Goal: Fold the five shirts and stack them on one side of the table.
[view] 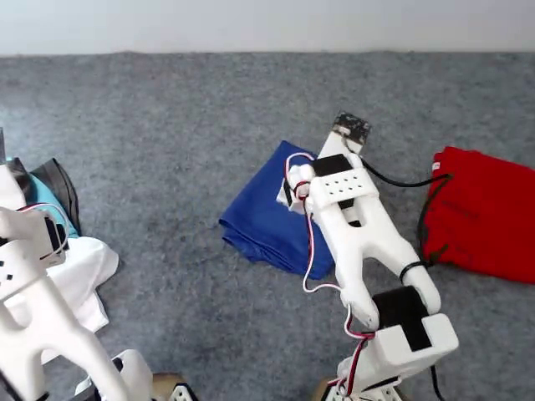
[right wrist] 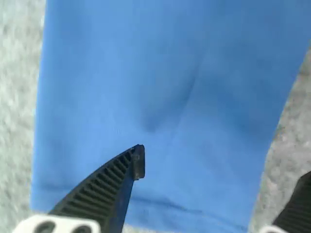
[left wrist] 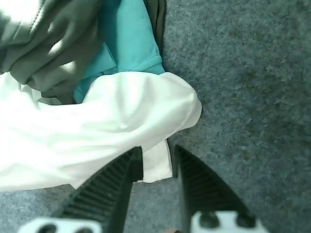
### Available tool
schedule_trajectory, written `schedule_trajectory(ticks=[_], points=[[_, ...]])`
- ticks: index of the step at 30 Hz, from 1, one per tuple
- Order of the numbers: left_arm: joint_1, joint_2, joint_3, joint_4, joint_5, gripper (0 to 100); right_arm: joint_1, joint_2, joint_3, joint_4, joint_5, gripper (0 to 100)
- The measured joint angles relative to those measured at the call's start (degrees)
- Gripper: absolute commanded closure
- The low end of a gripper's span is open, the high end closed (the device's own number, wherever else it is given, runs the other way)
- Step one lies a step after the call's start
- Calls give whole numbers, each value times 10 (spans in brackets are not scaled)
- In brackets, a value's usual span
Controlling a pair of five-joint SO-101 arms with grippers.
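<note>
High view: blue shirt (view: 263,221) mid-table under the right arm (view: 359,225), folded red shirt (view: 485,213) to its right, white shirt (view: 84,267) far left. Left wrist view: left gripper (left wrist: 158,150) slightly parted over the white shirt, near a teal shirt (left wrist: 129,43). Right wrist view: right gripper (right wrist: 221,165) spread wide above the blue shirt

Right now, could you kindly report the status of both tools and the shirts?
Left tool mostly closed over white shirt edge. Right tool wide open above blue shirt. Red shirt folded, aside. Teal shirt, grey shirt bunched beside white.
</note>
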Motion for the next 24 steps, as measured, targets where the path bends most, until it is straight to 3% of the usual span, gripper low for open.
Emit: schedule_trajectory(ticks=[16,19,24], points=[[0,0,0,0,0,892,7,136,0,-158,-3,556],[0,0,0,0,0,892,8,150,-5,-160,-3,660],[0,0,0,0,0,892,24,156,-22,-128,-3,941]])
